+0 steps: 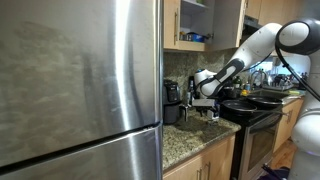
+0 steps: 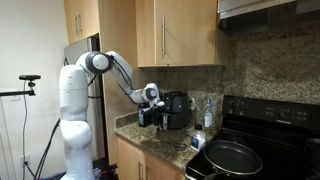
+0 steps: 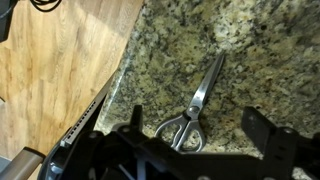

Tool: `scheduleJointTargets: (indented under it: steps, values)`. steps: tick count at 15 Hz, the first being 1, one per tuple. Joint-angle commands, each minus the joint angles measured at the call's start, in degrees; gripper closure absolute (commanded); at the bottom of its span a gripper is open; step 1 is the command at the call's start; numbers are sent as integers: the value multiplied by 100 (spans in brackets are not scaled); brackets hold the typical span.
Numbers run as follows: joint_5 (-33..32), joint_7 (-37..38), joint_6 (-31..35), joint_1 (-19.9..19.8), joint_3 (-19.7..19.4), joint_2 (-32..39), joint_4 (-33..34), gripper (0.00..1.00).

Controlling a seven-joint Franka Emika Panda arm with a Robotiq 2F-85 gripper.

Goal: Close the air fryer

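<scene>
The air fryer [image 1: 172,98] is a small dark box at the back of the granite counter, beside the fridge; it also shows in an exterior view [image 2: 181,108]. Whether its basket is pushed in I cannot tell. My gripper [image 2: 149,117] hovers just in front of the air fryer, above the counter, and shows in an exterior view [image 1: 204,96]. In the wrist view the gripper [image 3: 197,135] is open and empty, with its fingers on either side of a pair of metal scissors [image 3: 197,102] lying on the counter. The air fryer does not show in the wrist view.
A large steel fridge [image 1: 80,80] fills one side. A black stove [image 2: 262,135] with a pan [image 2: 232,157] stands beside the counter. A bottle [image 2: 207,113] stands by the air fryer. Wooden cabinets [image 2: 180,30] hang above. The counter edge [image 3: 118,85] drops to the wooden floor.
</scene>
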Motion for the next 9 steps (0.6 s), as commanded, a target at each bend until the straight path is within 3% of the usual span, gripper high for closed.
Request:
scheduleJointTargets:
  steps: [1, 6, 9]
  values:
    - [-574, -50, 172, 14, -217, 440, 402, 0]
    - [23, -791, 824, 99, -281, 1157, 1351, 0]
    - [813, -1639, 869, 170, -169, 1547, 1903, 0]
